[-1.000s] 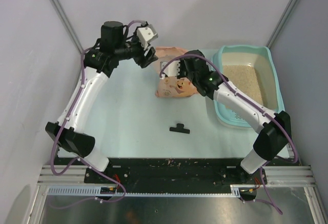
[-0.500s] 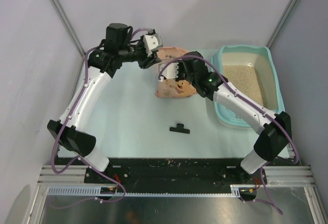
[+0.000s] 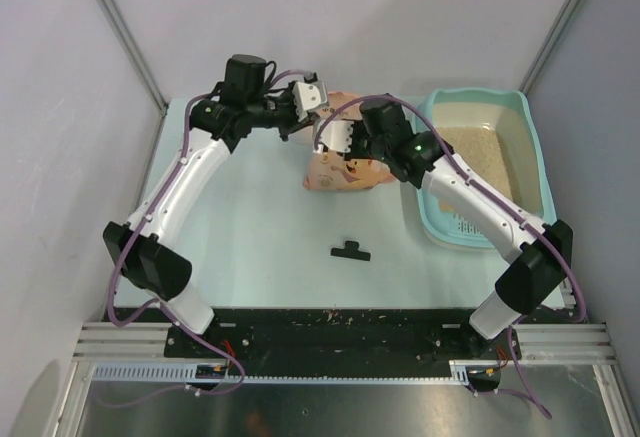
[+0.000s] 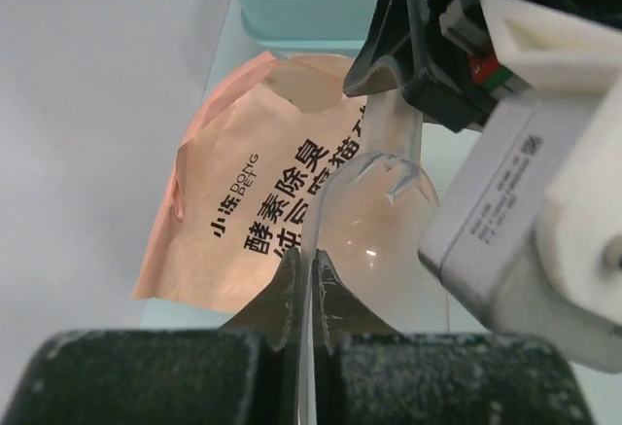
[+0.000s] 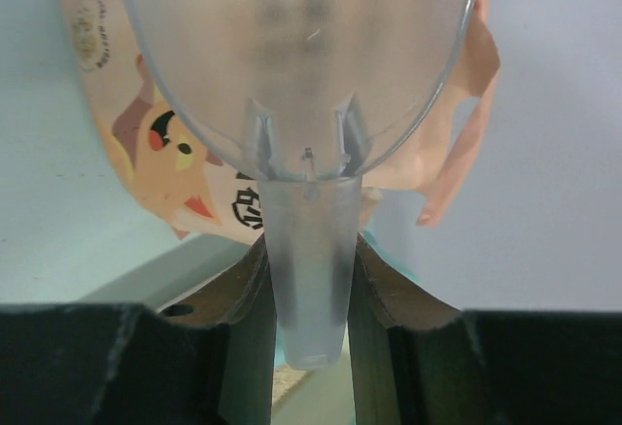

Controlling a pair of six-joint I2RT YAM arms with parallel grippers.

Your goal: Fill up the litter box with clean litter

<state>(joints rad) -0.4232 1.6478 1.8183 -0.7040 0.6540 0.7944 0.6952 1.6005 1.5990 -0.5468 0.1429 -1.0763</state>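
Clear plastic scoop point(image 5: 301, 75), smooth teal litter box point(image 3: 475, 97)

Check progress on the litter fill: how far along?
Done: some beige litter already lies in the litter box. In hand: the right gripper holds the clear scoop by its handle, bowl empty, over the bag; the left gripper seems pinched on the scoop's rim. Left: probably more scoops.
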